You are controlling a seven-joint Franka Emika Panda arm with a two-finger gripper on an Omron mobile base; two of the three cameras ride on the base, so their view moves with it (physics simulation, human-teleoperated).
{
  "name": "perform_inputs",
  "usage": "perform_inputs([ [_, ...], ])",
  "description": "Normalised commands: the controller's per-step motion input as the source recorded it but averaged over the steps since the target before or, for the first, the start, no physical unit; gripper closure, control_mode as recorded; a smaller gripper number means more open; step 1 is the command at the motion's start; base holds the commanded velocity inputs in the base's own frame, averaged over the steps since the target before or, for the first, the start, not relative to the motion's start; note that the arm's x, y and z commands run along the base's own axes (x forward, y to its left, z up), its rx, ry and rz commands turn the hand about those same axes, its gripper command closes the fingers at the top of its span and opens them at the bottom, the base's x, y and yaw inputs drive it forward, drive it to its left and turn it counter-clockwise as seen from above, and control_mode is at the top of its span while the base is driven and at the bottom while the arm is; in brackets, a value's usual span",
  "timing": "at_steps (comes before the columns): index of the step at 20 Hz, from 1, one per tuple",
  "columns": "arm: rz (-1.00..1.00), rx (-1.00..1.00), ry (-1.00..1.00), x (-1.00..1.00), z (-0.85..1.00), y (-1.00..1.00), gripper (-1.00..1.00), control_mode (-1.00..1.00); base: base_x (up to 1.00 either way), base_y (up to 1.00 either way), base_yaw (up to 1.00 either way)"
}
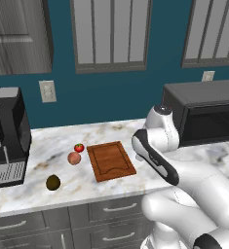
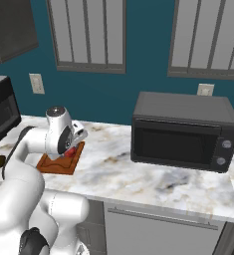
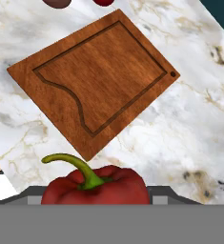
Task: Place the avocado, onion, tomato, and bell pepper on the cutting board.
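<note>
The reddish-brown cutting board (image 1: 111, 161) lies bare on the marble counter; it also shows as the cutting board (image 3: 96, 76) in the hand view. My gripper (image 2: 69, 150) hangs over the board's right edge, shut on the red bell pepper (image 3: 96, 187), whose green stem curls up at the bottom of the hand view. Left of the board sit the tomato (image 1: 79, 147) and the peach-pink onion (image 1: 74, 158), close together. The dark avocado (image 1: 53, 182) rests nearer the counter's front edge.
A black microwave (image 2: 183, 132) stands on the counter to the right of the board. A coffee machine (image 1: 5, 141) occupies the far left. The counter's front edge (image 1: 62, 202) runs above grey drawers. My own arm (image 1: 157, 160) crosses just right of the board.
</note>
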Motion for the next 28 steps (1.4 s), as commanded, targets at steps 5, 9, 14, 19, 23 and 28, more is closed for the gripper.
perform_inputs([
  [5, 0.03, 0.0, 0.13, 0.31, 0.07, 0.67, 1.0, -1.0, 0.0, 0.0, 0.0],
  [9, 0.0, 0.0, 0.18, 0.52, 0.16, 0.45, 1.0, -1.0, 0.0, 0.0, 0.0],
  [14, 0.0, 0.0, 0.1, 0.31, 0.15, 0.3, 1.0, -1.0, 0.0, 0.0, 0.0],
  [19, 0.0, 0.0, 0.01, 0.18, 0.0, 0.2, 1.0, -1.0, 0.0, 0.0, 0.0],
  [23, -0.08, 0.0, 0.0, 0.25, 0.0, 0.22, 1.0, -1.0, 0.0, 0.0, 0.0],
  [28, -0.09, 0.0, 0.01, 0.16, 0.0, 0.23, 1.0, -1.0, 0.0, 0.0, 0.0],
])
